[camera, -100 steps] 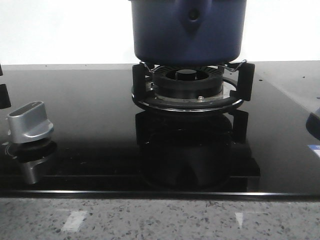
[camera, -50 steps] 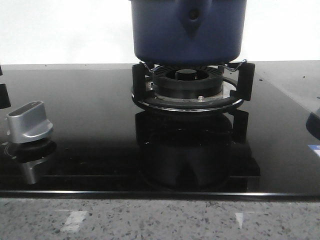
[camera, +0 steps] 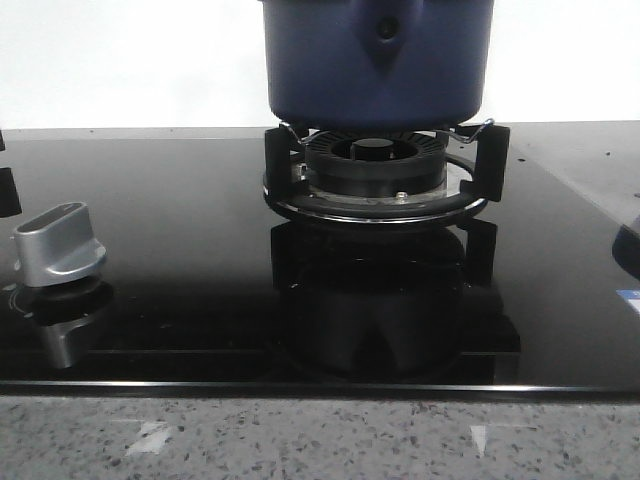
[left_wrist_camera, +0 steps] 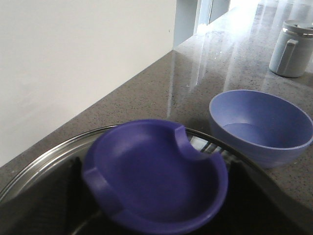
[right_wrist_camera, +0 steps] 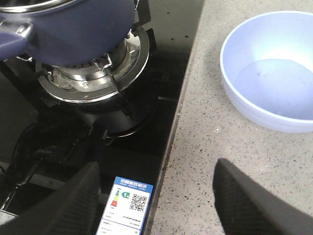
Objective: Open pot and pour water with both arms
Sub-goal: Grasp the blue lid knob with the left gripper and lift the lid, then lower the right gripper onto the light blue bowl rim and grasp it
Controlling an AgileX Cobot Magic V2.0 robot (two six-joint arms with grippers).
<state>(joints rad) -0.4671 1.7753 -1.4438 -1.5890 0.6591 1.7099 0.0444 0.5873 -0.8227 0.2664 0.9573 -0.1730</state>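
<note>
The dark-blue pot sits squarely on the gas burner, carried by the burner's black pan supports, so it stands steady while the cover is dealt with. A pale-blue bowl stands on the speckled counter to the right of the burner, just off the edge of the black glass hob. That puts it near enough to take the pour, and it may already hold a little water.

The right end effector hovers on the near right side of the burner, above the hob's edge. Its fingers are spread wide and grasp nothing, probably waiting for the pot's handle stub.

The left wrist camera looks at a slant across the lid's blue notched knob and steel rim, very close. The left end effector's fingers show only as dark blurs, so I cannot tell whether they are clenched on the knob. Nor can I tell whether the lid is lifted off the pot yet.
</note>
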